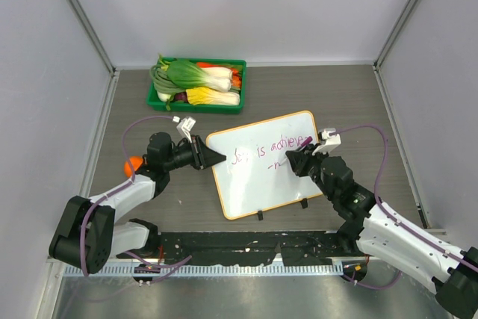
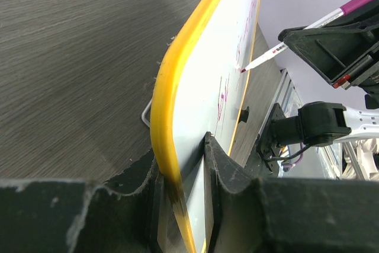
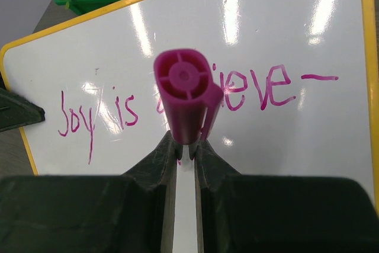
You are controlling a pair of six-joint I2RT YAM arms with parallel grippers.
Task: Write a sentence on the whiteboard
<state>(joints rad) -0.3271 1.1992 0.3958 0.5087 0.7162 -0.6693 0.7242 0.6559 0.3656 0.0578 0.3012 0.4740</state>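
Fingers (image 3: 155,173) around marker (image 3: 185,96), tip toward whiteboard (image 3: 284,22)

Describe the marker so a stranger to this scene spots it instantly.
Find the yellow-rimmed whiteboard mid-table. At its right edge, the right gripper is shut on a thin white marker pointing at the writing. Its magenta end cap marks it out; nothing nearby is pen-shaped.

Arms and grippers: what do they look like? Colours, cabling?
Left arm and right arm: white shells on the links, black joints and bases. Left gripper and right gripper: matte black, tapering to a wedge, finger edges rough. A purple cable loops outside each arm to a small white wrist module.
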